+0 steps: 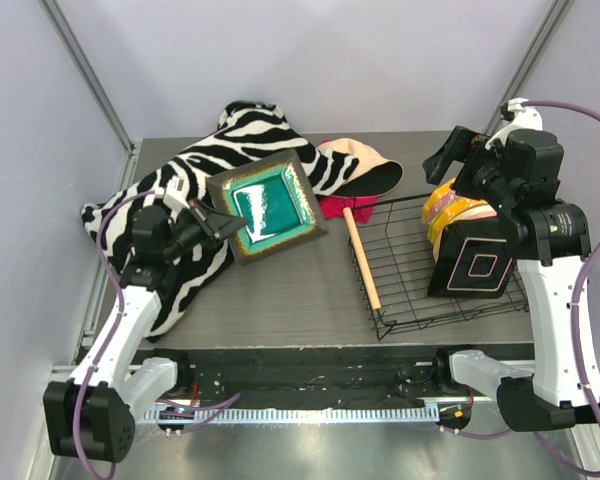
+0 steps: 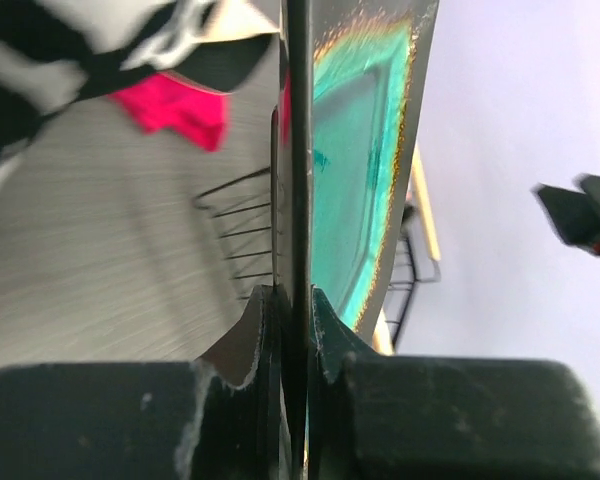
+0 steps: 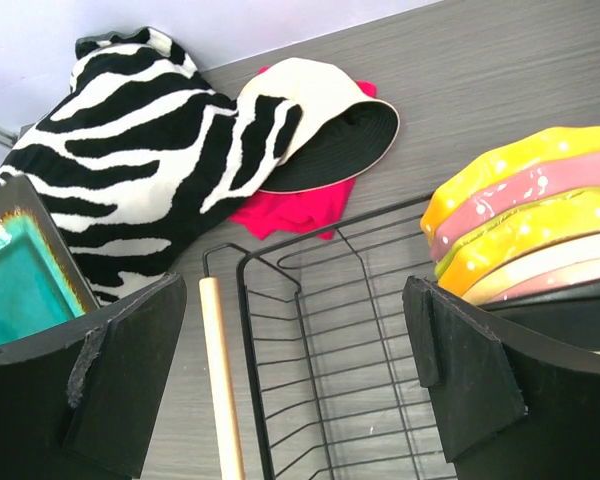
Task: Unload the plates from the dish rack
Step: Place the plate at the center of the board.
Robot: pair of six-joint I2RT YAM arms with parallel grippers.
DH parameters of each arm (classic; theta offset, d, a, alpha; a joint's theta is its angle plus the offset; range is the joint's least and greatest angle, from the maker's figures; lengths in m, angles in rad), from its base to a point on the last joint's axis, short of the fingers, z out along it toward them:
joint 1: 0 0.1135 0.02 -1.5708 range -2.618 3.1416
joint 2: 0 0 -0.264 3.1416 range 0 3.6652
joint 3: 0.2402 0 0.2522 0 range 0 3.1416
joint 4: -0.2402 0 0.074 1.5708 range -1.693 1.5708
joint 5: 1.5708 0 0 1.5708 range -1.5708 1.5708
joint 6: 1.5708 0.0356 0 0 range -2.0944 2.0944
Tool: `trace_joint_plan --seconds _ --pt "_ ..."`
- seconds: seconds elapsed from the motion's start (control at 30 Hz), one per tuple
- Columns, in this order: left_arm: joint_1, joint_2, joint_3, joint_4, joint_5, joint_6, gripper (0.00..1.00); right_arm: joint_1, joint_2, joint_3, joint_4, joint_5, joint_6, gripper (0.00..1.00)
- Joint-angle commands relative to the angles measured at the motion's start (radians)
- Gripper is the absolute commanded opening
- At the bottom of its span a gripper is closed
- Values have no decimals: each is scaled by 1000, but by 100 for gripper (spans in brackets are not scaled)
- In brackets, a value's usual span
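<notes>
**Inspector A:** Which hand is carrying anything?

**Inspector B:** The left gripper (image 2: 295,300) is clamping narrowly on the rim of the teal square plate (image 1: 270,207). One finger is pressing on each face. The plate is tilting with its glazed face towards the overhead camera, and the grip is sitting on its left edge.

**A:** Where is that plate sitting over the worktop (image 1: 280,300)?

**B:** It is hanging left of centre, towards the far edge, overlapping the zebra cloth (image 1: 210,160). It is outside the dish rack (image 1: 410,290), which is occupying the right half of the worktop. I cannot tell whether the plate's lower corner is touching the surface.

**A:** And the other hand?

**B:** The right gripper (image 3: 295,370) is standing wide apart and gripping nothing. It is hovering over the far right corner of the rack.

**A:** Where are the remaining dishes relative to it?

**B:** The stacked plates (image 3: 525,220), orange, pink, yellow and cream, are standing on edge in the rack's right end. In the wrist view they are showing just beyond the right finger, not between the two fingers. The dark square plate (image 1: 480,262) is leaning at the near end of that stack, below the wrist.

**A:** Anything else on the surface?

**B:** A peach hat (image 1: 355,165) and a pink cloth (image 1: 345,207) are lying by the far edge, near the rack's far left corner. The rack's wooden handle (image 1: 361,260) is running along its left side.
</notes>
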Motion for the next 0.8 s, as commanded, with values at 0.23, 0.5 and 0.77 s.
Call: trace_joint_plan --seconds 0.23,0.5,0.77 --pt "50 -130 -78 -246 -21 183 0 0 -6 -23 102 68 -71 100" --pt "-75 -12 -78 -224 -101 221 0 -2 -23 -75 123 65 -71 100" --pt "-133 181 -113 34 -75 126 0 -2 -49 -90 123 77 -80 100"
